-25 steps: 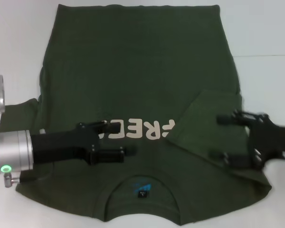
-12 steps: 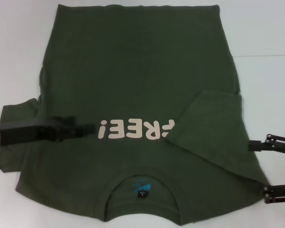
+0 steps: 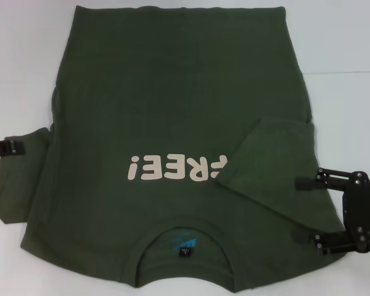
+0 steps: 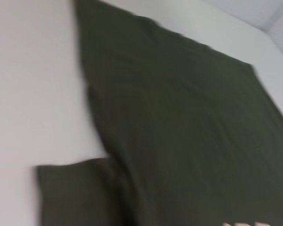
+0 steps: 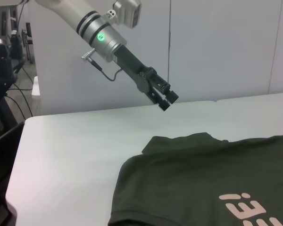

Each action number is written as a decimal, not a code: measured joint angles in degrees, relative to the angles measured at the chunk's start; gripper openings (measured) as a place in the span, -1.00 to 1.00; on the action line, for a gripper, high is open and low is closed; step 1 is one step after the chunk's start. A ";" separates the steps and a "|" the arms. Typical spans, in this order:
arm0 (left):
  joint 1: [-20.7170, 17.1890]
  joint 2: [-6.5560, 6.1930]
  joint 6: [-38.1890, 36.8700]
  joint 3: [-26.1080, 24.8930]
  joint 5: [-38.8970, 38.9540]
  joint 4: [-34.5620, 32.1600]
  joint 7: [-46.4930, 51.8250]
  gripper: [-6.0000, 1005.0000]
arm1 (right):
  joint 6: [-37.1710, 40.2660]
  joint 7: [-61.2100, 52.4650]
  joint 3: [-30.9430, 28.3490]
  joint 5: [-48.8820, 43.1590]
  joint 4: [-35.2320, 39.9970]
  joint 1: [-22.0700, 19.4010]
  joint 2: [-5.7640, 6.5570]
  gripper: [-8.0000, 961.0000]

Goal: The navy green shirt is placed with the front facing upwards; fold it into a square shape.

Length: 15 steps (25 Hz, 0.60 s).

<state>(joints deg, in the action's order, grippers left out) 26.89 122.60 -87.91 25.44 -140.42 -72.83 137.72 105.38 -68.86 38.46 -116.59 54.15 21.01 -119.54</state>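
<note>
The navy green shirt (image 3: 172, 92) lies flat, front up, collar toward me, with cream "FREE!" lettering (image 3: 176, 168) and a blue-and-black label (image 3: 184, 245). Its right sleeve (image 3: 271, 163) is folded in over the chest. Its left sleeve (image 3: 18, 182) lies spread out. My right gripper (image 3: 311, 213) is open and empty at the shirt's right edge, by the folded sleeve. My left gripper (image 3: 6, 148) is at the far left by the left sleeve, mostly out of the head view. It shows raised above the table in the right wrist view (image 5: 166, 100). The left wrist view shows the shirt (image 4: 179, 122).
The white table (image 3: 345, 61) reaches past the shirt on both sides. In the right wrist view, grey wall panels stand behind the table and dark equipment (image 5: 2, 61) stands beyond its far corner.
My left arm has pulled back from over the chest to the far left. My right gripper swung out to the right, then came back a little. The shirt has not moved.
</note>
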 joint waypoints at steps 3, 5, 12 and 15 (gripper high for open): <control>1.25 -0.69 -0.20 -0.58 -4.52 -0.20 6.56 0.86 | -0.32 -0.08 -0.12 0.00 -0.71 0.64 0.00 0.94; 2.22 -0.88 0.09 -0.26 -8.46 0.16 10.46 0.86 | -0.58 -0.08 -0.23 -0.02 -1.04 0.80 0.00 0.94; 4.70 -1.66 0.85 1.62 -16.45 2.22 16.86 0.86 | -1.21 -0.29 -0.27 0.13 -1.26 0.97 0.00 0.94; 5.50 -2.07 2.28 2.37 -18.16 4.11 17.74 0.86 | -1.48 -0.80 -0.18 0.18 -1.39 1.26 0.00 0.94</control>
<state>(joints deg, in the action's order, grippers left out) 32.39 120.53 -85.63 27.81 -158.58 -68.72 155.46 103.90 -69.66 38.28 -116.42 52.76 22.26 -119.53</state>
